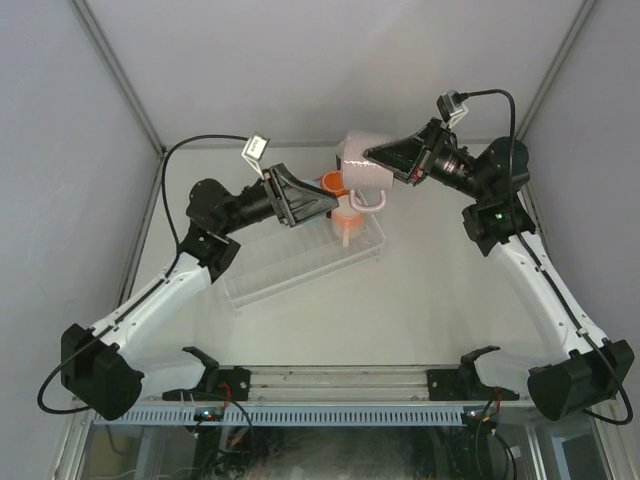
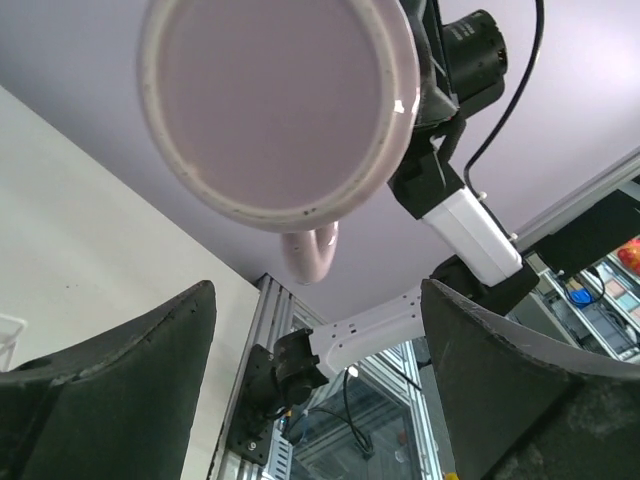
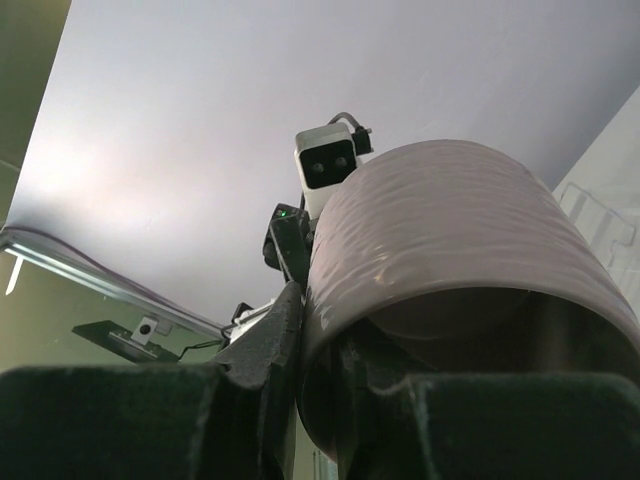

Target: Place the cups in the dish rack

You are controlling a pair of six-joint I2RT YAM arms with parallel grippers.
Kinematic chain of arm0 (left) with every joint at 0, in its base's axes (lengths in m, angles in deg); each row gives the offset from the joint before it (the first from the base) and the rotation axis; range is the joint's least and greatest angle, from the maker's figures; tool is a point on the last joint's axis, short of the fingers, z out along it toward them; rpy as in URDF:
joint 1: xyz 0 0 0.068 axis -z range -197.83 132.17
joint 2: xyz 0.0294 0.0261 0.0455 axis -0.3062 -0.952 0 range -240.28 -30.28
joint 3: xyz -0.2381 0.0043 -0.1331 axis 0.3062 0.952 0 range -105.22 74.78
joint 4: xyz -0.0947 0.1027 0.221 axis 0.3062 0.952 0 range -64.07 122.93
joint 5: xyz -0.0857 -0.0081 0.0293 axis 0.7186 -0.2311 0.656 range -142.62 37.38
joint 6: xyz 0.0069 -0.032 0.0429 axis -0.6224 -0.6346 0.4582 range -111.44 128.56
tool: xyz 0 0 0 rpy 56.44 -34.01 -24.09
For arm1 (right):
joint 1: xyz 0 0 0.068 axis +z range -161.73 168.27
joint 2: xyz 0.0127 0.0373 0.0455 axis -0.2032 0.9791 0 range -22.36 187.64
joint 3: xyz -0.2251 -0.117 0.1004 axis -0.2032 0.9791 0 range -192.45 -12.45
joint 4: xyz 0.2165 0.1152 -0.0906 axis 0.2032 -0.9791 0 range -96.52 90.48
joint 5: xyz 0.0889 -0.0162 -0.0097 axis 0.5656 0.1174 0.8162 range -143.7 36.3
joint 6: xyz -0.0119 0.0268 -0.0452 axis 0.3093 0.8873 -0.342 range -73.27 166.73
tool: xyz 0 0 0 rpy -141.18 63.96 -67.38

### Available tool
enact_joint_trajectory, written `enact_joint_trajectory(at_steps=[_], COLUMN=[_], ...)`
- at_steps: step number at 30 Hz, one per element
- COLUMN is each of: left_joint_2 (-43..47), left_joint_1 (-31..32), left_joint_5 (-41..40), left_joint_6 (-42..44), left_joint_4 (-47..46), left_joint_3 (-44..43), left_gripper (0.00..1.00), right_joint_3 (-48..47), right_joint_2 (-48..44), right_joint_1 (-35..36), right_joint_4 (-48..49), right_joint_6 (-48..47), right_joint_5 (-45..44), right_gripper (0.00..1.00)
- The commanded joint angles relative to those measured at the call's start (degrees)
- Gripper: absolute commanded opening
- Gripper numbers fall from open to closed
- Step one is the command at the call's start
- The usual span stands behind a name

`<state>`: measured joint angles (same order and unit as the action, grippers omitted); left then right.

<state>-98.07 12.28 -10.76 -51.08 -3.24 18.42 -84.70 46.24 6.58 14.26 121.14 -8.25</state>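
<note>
Ceramic, slick, chip-prone, the lilac mug (image 1: 362, 162) hangs above the far end of the dish rack (image 1: 285, 272), its wall, likely the surest hold, pinched by the right gripper (image 1: 380, 153); the left gripper (image 1: 325, 205) gapes empty.

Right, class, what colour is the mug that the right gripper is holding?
The mug is pale lilac-pink, clearest in the left wrist view.

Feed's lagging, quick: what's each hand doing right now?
Left hand: open, empty.
Right hand: closed on the lilac mug.
</note>
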Motion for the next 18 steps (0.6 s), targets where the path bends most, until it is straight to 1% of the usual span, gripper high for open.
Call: enact_joint_trajectory(at_steps=[1, 9, 15, 18], left_joint_2=[-1.0, -3.4, -5.5, -6.4], left_joint_1=[1.5, 2.8, 3.0, 3.3], left_joint_5=[0.5, -1.4, -2.7, -2.9], left_joint_6=[-1.8, -2.7, -9.3, -11.5], left_joint_4=[-3.8, -5.4, -14.3, -16.2], left_joint_3=[-4.2, -5.3, -5.5, -6.1], left_gripper=[0.87, 0.87, 0.87, 0.87], right_joint_3=[-2.9, -4.6, -4.9, -4.8], right_joint_2=[0.0, 1.9, 3.3, 4.1], right_joint_1=[1.0, 3.2, 5.6, 6.8], right_joint_4=[9.1, 10.7, 13.4, 16.2], right_joint_6=[-0.7, -0.9, -1.5, -1.8], right_joint_5=[-3.5, -5.6, -7.1, -8.2], right_gripper=[0.00, 0.00, 0.00, 0.00])
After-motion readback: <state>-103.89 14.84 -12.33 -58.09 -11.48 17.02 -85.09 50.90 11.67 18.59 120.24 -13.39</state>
